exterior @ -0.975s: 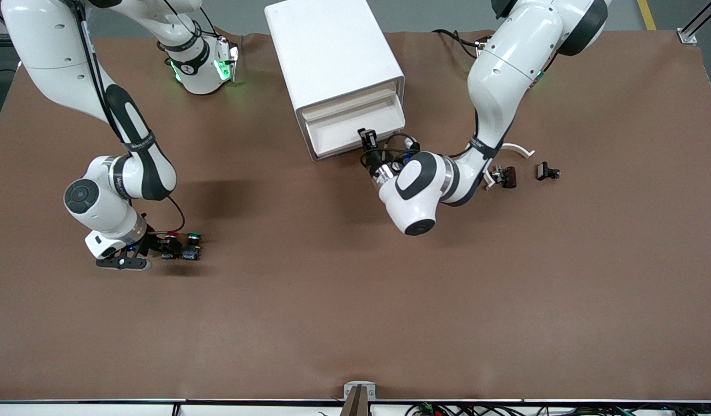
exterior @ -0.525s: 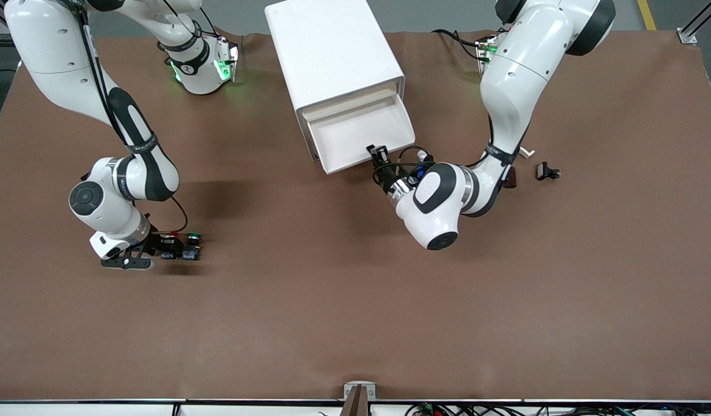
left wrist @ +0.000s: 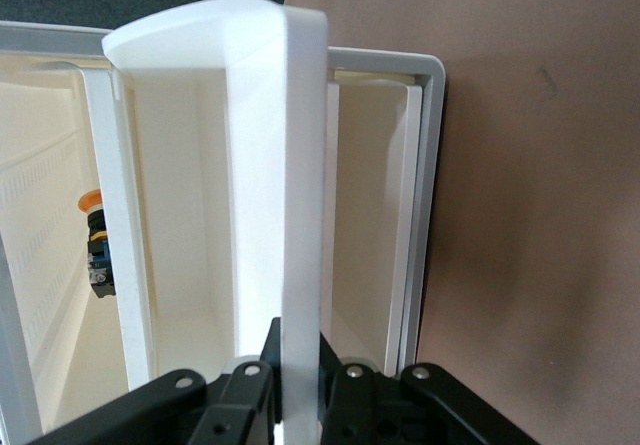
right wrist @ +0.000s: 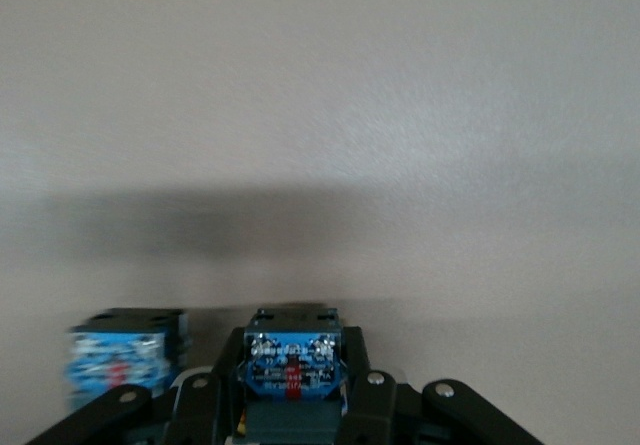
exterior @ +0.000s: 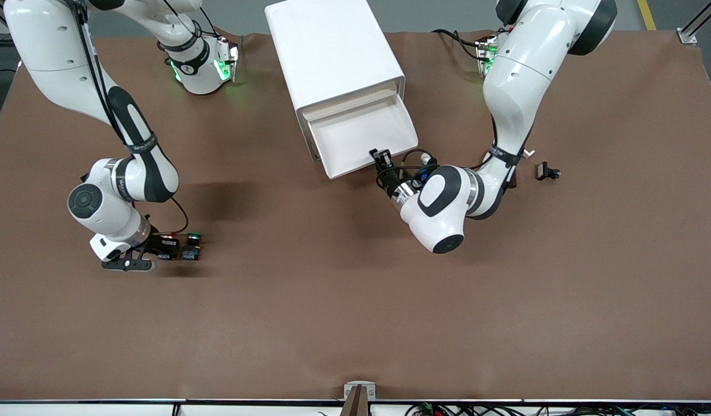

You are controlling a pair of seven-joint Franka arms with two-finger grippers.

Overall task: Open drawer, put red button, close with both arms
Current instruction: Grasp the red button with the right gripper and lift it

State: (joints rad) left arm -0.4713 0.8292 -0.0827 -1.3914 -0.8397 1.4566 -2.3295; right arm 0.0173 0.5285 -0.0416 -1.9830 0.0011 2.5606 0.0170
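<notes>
Left gripper [exterior: 382,157] clamps the drawer [exterior: 364,136] front; right gripper [right wrist: 294,390] grips the red button [right wrist: 292,365].
Green-capped switch [exterior: 192,245] sits just beside; only the left wrist view shows an orange-capped switch [left wrist: 96,250] inside.

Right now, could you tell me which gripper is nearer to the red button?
The right. The right gripper is closed around the red button on the table toward the right arm's end. The left gripper is away at the cabinet, gripping the front of the opened drawer.

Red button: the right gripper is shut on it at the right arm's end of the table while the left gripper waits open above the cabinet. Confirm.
One error: the left gripper is shut on the front of the drawer, as the left wrist view shows. The right gripper is indeed shut on the red button.
</notes>
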